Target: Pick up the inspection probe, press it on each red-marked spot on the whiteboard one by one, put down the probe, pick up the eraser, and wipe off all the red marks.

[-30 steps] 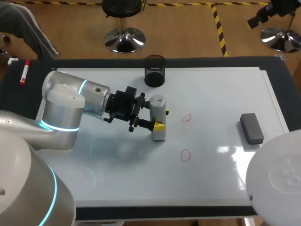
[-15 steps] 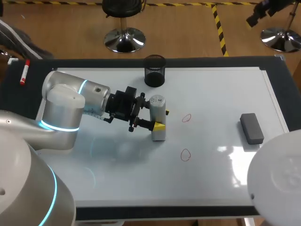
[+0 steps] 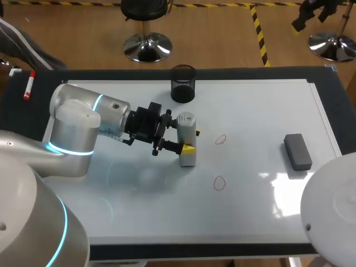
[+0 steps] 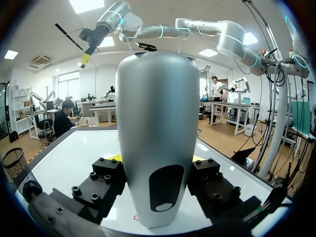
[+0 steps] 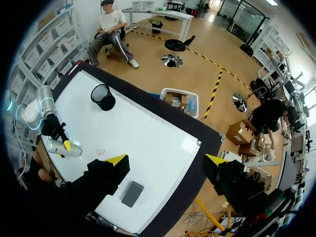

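The inspection probe (image 3: pixel 186 127), a pale grey cylinder, is held upright above the whiteboard (image 3: pixel 250 111), left of the two red marks. My left gripper (image 3: pixel 190 144) comes in from the left and is shut on it, one yellow tip on each side. In the left wrist view the probe (image 4: pixel 158 143) fills the space between the black fingers (image 4: pixel 106 175). One red mark (image 3: pixel 221 139) lies just right of the probe, another (image 3: pixel 219 183) nearer the front. The dark grey eraser (image 3: pixel 297 151) lies at the right. My right gripper (image 5: pixel 166 160) hangs open high above the table, holding nothing.
A black mesh cup (image 3: pixel 183 83) stands at the board's back edge, behind the probe. A red marker (image 3: pixel 28 86) lies on the dark table border at the far left. My right arm's white casing (image 3: pixel 331 211) covers the front right corner.
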Motion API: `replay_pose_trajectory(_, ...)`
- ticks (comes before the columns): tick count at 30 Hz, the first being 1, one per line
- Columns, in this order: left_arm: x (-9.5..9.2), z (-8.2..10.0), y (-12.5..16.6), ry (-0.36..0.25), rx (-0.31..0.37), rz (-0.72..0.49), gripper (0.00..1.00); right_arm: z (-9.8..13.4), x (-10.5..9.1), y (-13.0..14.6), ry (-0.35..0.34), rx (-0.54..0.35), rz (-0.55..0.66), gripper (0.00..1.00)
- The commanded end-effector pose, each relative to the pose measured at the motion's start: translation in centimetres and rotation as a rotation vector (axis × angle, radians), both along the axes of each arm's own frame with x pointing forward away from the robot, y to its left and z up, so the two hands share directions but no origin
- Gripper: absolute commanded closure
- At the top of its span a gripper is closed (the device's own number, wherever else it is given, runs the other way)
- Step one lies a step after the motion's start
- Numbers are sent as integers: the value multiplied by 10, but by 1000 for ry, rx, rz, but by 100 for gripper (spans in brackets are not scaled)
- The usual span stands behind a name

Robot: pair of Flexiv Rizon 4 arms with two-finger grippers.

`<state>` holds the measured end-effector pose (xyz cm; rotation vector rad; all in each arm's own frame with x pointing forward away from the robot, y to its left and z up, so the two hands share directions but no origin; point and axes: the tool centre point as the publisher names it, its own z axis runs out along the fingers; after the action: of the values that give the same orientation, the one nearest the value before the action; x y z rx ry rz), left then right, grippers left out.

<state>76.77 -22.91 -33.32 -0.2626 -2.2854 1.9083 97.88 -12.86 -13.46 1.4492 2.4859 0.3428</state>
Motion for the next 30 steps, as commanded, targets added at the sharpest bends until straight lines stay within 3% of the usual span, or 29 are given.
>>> replay_pose_trajectory(1,-2,-10,0,0,-5,0,100,-3,-12,-7,0,17,-15,0)
replay_pose_trajectory(5,-2,-10,0,0,-5,0,100,-7,-25,-11,69,61,-36,0)
replay_pose_trajectory(20,-2,-10,0,0,-5,0,100,-30,-69,-22,237,-8,-217,0)
replay_pose_trajectory(23,-2,-10,0,0,-5,0,100,-35,-77,-27,259,17,-234,0)
replay_pose_trajectory(30,-2,-10,0,0,-5,0,100,-46,-103,-37,237,70,-307,0)
